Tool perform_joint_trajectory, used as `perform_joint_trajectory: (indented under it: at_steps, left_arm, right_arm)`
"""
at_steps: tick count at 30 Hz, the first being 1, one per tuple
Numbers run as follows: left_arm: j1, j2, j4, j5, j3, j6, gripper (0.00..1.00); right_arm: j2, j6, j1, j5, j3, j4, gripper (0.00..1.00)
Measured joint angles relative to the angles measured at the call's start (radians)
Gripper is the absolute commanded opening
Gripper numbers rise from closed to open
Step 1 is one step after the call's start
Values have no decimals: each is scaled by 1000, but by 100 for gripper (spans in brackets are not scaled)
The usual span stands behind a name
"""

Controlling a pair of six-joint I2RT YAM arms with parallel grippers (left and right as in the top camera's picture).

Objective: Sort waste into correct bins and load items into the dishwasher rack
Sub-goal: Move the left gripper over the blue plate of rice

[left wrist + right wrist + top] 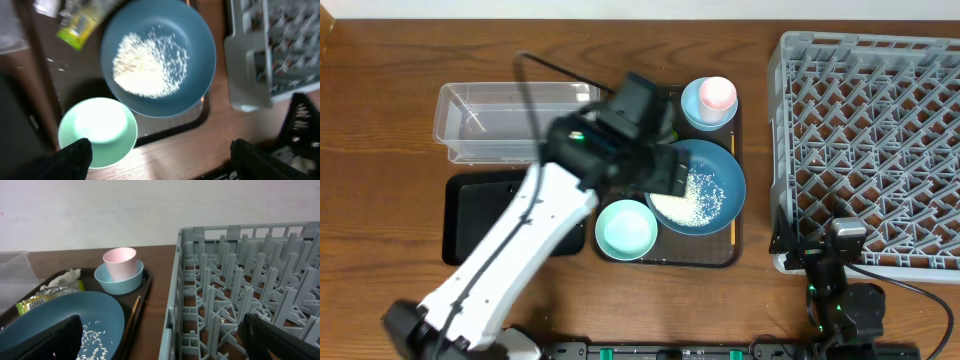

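A dark blue dish [720, 175] holding a heap of rice [147, 65] sits on the brown tray [720, 258]. My left gripper [162, 160] hangs open over the dish's left side [665, 172], holding nothing. A mint-green bowl [97, 130] stands beside the dish. A pink cup [120, 262] stands inside a light blue bowl [120, 282]. A green-and-yellow wrapper [77, 27] and white tissue [65, 277] lie on the tray's far left. My right gripper [165, 342] is open at the near edge of the grey rack [870, 130].
A clear tub [490, 120] and a black tray [480, 215] lie left of the brown tray. A thin wooden stick [134, 312] lies along the brown tray's right rim. Bare wood shows between the tray and the rack.
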Motion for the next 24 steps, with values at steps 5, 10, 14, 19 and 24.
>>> perform_joint_trajectory:
  at_steps: [5,10,14,19,24]
  left_arm:
    - [-80,93,-22,-66,0,-11,70]
    - [-144,190,-38,-79,0,-14,71]
    - [-210,249,-32,-63,0,-13,82]
    - [-276,305,-6,-56,0,-18,82]
    - [-283,349,55,-56,0,-18,83]
  right_arm:
    - [0,0,0,0,0,0,99]
    - [0,0,0,0,0,0,99]
    - [0,0,0,0,0,0,99]
    - [0,0,0,0,0,0,99]
    - [0,0,0,0,0,0,99]
